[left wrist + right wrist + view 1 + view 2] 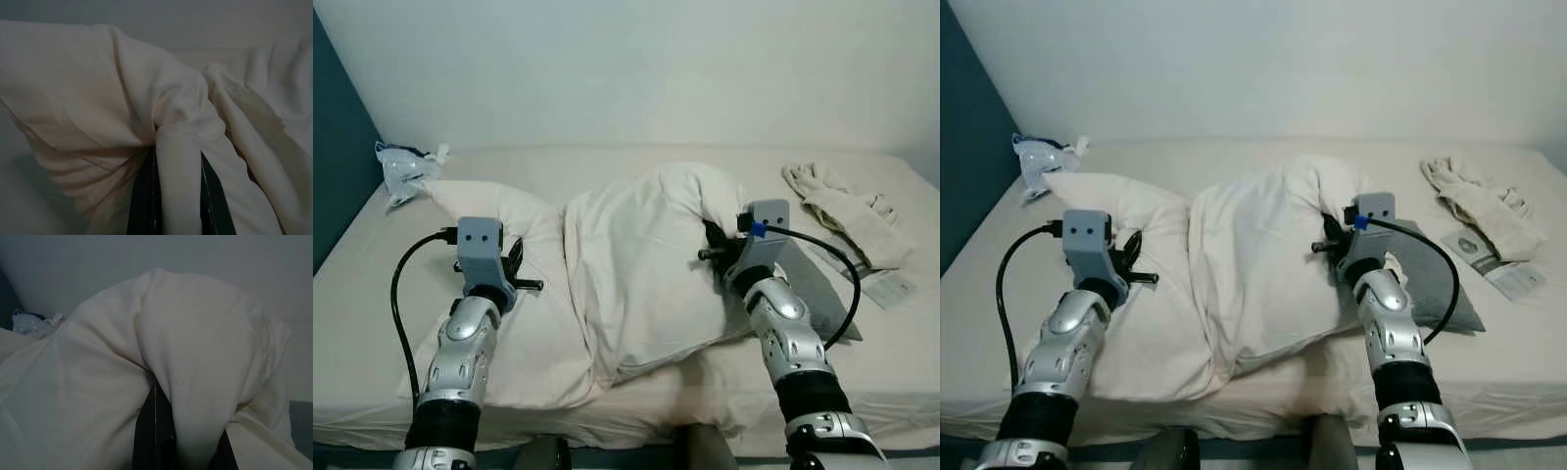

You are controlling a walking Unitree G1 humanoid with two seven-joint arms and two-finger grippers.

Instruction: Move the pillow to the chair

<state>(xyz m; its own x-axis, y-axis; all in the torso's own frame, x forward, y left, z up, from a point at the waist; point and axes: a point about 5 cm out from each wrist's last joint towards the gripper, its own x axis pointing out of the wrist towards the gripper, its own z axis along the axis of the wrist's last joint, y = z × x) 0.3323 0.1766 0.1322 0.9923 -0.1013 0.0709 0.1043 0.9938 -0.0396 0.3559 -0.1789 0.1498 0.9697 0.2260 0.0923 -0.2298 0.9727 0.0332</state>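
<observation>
- Silver arms reach out from you to either side of the pillow (636, 274), which hangs bunched and folded above the near half of the bed (352, 284).
- Your left hand (514, 266) sits at the pillow's left lobe; its wrist view shows a roll of cream fabric pinched between the two black fingers (144, 196).
- Your right hand (717, 253) is at the raised right hump, and its wrist view likewise shows a fold of the cover clamped between its fingers (149, 435).
- Judged from this, you are at the carrying step: both hands have hold, and the pillow is already lifted off the bed.
- Next you need to keep both hands raised, keep the pinches firm on the slack cover, then turn toward the chair.
- Just beside the right hand lies a grey pillow (813, 284); take care not to drag it.
- Farther back you have a crumpled cloth (847, 211) on the right and a plastic bag (403, 168) in the far left corner, both well apart from the pillow.
</observation>
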